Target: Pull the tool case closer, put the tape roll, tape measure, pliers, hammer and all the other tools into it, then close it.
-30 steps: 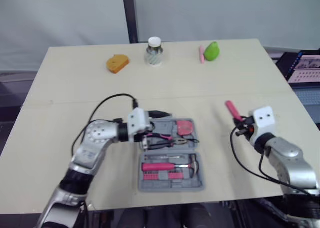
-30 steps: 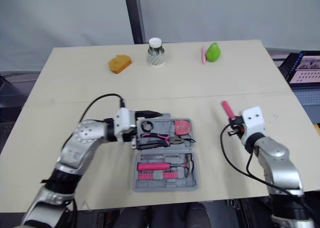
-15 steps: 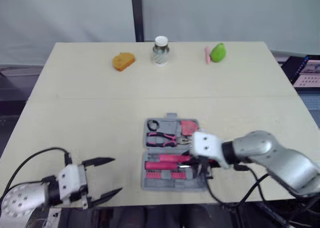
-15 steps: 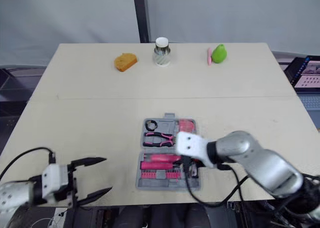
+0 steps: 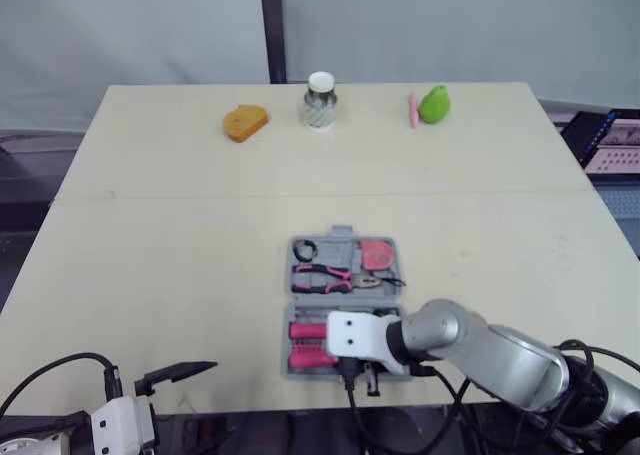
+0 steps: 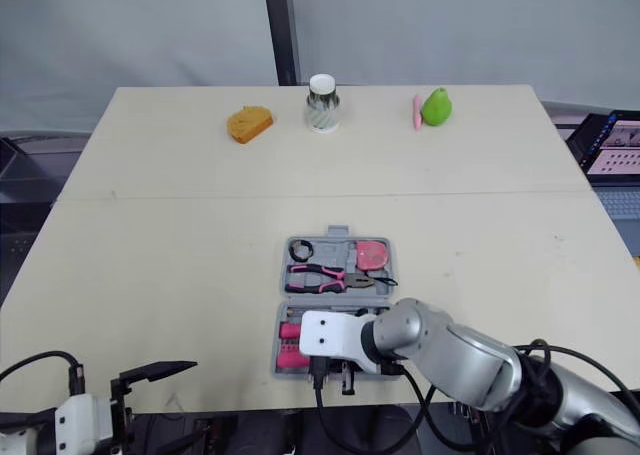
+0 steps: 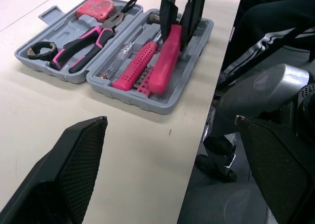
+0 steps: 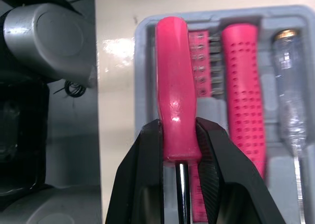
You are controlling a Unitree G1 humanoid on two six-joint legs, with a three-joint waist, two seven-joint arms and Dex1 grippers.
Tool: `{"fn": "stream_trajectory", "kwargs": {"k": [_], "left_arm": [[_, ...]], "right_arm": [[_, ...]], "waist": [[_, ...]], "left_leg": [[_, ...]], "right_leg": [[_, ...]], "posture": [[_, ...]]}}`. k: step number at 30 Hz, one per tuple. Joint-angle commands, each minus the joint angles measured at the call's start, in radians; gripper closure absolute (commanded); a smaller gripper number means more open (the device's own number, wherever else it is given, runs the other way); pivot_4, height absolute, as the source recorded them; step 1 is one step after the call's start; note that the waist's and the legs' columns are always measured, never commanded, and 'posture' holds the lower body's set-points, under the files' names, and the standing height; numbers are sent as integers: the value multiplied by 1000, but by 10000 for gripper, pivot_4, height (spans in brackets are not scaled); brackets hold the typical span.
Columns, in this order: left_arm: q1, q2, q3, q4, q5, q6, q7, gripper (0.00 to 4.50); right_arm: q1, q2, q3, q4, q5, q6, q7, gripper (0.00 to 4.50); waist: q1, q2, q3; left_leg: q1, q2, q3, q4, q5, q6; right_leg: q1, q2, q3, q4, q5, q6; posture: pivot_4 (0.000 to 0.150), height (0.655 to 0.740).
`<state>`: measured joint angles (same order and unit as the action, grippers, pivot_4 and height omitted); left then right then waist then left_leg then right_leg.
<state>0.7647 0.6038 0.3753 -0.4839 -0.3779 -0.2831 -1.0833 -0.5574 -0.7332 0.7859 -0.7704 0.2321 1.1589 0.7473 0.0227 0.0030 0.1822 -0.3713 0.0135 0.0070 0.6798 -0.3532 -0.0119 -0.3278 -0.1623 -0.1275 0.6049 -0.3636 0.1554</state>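
Hovering the left hand [image 7: 170, 123] beyond the near edge, by the near-left corner of the worktop [image 5: 150, 235]. Spreading its fingers [image 7: 74, 170] wide apart, gripping nothing.

Sitting along the far edge, left of middle: an orange lump [image 5: 245, 123]. Standing near it, about mid-edge: a white-lidded jar [image 5: 320, 100].

Lying open at the middle of the near edge: the gray tool case [image 5: 343, 234], with its near half almost reaching that edge. Holding in the far half the tape roll [image 5: 305, 248] at the left, the pink tape measure [image 5: 376, 253] at the right, and the pliers [image 5: 322, 277] just nearward of both. Holding in the near half a dotted pink handle [image 8: 243, 86], a row of pink bits [image 8: 199, 51] and a clear-handled screwdriver [image 8: 291, 111].

Clamping the right hand [image 8: 178, 130] on a smooth pink handle [image 8: 174, 76], right where it is meeting its metal shaft, over the near half of the case. Lying in its slot or being lifted, cannot tell.

Sitting on the far edge, right of middle: a pink stick [image 5: 412, 109] just beside a green pear-shaped thing [image 5: 434, 104]. Glowing beyond the right edge, off the worktop: a laptop screen [image 5: 612, 140].
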Motion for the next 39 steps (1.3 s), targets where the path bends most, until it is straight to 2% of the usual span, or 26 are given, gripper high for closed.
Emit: {"fn": "stream_trajectory", "kwargs": {"k": [1, 20, 22, 25, 28, 32, 35, 39], "left_arm": [[22, 1, 5, -14, 4, -8, 12, 0], [0, 21, -13, -31, 11, 29, 37, 0], [-3, 22, -16, -29, 13, 29, 38, 0], [-10, 25, -21, -27, 16, 32, 43, 0], [-23, 25, -29, -30, 10, 51, 59, 0], [-32, 27, -39, -38, 13, 60, 68, 0], [-34, 29, -44, -39, 12, 59, 69, 0], [-38, 31, -54, -45, 11, 59, 68, 0]], "right_arm": [[13, 9, 25, -37, -8, 2, -23, 40934], [36, 55, 58, 12, -34, 12, -76, 40934], [42, 62, 45, 9, -27, 21, -80, 30262], [48, 68, 2, -16, -5, 35, -74, 16859], [70, 78, -86, -44, 31, 22, -66, 1958], [161, 58, -186, -37, 35, -177, -43, 1958], [252, 51, -232, 20, 29, -318, -39, 11904], [379, 80, -275, 101, 43, -542, -5, 31880]], "waist": [[-1, 0, 0], [-2, 0, 0], [-2, 0, 0], [-2, 0, 0], [-1, 0, 0], [0, 0, 0], [-1, -1, 0], [-1, -1, -1]], "left_leg": [[0, 0, 0, 0, 0, 0], [0, 0, 1, 0, 0, 0], [0, 0, 1, -1, 0, 0], [0, 0, 1, -1, 0, 0], [0, 0, 1, -1, 0, 0], [0, 1, 1, -1, 0, 0], [0, 0, 2, -1, -1, 0], [1, 1, 3, -1, -1, 0]], "right_leg": [[0, 0, 0, 0, 0, 0], [-1, 0, 1, 0, 0, 0], [-1, 1, 1, 0, 0, 0], [-1, 1, 1, 0, 0, 0], [-1, 0, 1, 0, 0, 0], [-1, 1, 1, 0, 0, 0], [-1, 1, 2, 0, 0, 0], [-1, 1, 2, 0, 0, 0]], "posture": [[1500, 7400], [1500, 7400], [1500, 7400], [1500, 7400], [1500, 7400], [1500, 7400], [1500, 7400], [1500, 7400]]}}
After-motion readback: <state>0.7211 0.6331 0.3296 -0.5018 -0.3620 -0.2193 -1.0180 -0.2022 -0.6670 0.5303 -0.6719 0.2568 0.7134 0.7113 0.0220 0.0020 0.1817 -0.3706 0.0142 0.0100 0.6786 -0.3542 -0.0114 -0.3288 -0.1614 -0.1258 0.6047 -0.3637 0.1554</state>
